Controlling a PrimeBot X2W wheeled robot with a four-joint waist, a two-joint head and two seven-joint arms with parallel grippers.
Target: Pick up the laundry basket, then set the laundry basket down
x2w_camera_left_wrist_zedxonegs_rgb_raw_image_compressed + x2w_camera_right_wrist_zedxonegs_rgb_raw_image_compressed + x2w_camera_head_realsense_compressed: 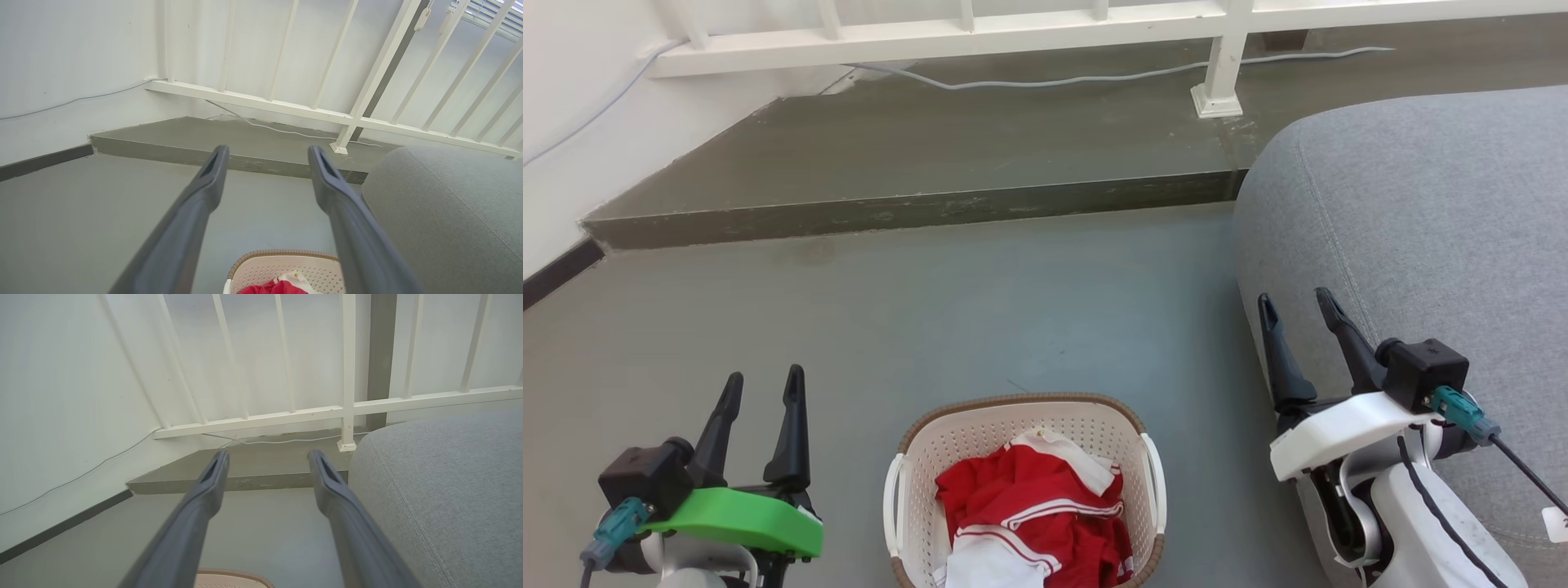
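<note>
Cream-white laundry basket [1013, 429] sits between your left gripper [765, 374] and right gripper [1294, 296], behind their fingertips, both spread wide and empty, a side handle [894, 506] toward each.

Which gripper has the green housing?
The left gripper, left of the laundry basket; the right gripper, beside the grey sofa, has a white one.

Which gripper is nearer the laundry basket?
Left. The left gripper sits just beside the laundry basket, at its left handle; the right gripper is farther off its right side.
</note>
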